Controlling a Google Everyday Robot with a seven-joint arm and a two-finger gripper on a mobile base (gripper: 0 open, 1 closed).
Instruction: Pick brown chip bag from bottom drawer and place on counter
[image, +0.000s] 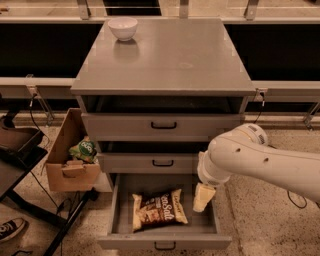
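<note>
The brown chip bag (159, 209) lies flat in the open bottom drawer (165, 244), left of its middle. My gripper (203, 198) hangs from the white arm over the right part of the drawer, just right of the bag and apart from it. The grey counter (165, 57) tops the cabinet above the two shut upper drawers.
A white bowl (123, 28) stands at the back left of the counter. A cardboard box (70, 160) holding a green bag (83, 149) sits on the floor left of the cabinet. A dark stand (20, 150) and a shoe (11, 229) are at far left.
</note>
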